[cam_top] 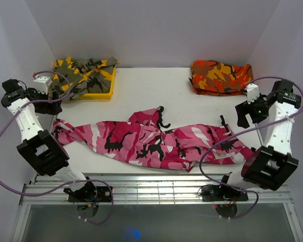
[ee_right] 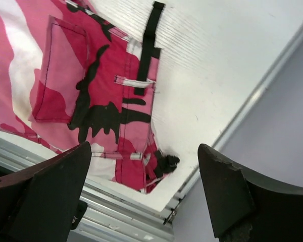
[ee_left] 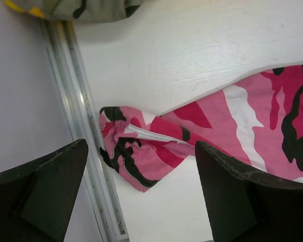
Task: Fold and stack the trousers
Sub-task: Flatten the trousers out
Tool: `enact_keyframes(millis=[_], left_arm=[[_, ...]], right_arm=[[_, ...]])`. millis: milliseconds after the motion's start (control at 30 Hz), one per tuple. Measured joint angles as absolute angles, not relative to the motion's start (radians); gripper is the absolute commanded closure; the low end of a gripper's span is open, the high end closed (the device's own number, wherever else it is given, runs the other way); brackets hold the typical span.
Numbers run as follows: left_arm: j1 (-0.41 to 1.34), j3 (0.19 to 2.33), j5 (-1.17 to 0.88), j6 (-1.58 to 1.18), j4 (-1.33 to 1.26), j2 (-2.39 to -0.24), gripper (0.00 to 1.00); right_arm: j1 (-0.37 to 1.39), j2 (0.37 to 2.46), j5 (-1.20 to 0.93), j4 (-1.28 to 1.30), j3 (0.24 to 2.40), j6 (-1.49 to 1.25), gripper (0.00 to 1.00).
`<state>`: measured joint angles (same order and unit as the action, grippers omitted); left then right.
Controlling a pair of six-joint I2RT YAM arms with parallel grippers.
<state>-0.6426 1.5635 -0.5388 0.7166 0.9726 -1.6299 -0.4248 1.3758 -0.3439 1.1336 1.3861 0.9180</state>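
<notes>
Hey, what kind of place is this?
Most likely a robot lab test cell, not a home: plain white walls box in a white table, a left arm and a right arm are bolted at its near edge, and pink camouflage trousers lie spread between them.

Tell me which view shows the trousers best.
Top external: the trousers show nearly whole, across the table. Left wrist shows only one leg end; right wrist only the waist end with a pocket and black strap.
</notes>
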Motion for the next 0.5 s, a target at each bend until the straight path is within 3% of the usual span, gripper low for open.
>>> enact_keyframes(millis=[267, 500], left_arm=[[-0.566, 1.523, -0.588, 0.864, 1.086, -1.810, 0.06], [-0.554, 1.472, -0.584, 1.010, 1.123, -1.906, 0.12]], right_arm=[[-0.369, 1.758, -0.440, 1.225, 1.496, 1.003, 0.19], [-0.257, 1.856, -0.444, 1.194, 1.489, 0.999, 0.18]])
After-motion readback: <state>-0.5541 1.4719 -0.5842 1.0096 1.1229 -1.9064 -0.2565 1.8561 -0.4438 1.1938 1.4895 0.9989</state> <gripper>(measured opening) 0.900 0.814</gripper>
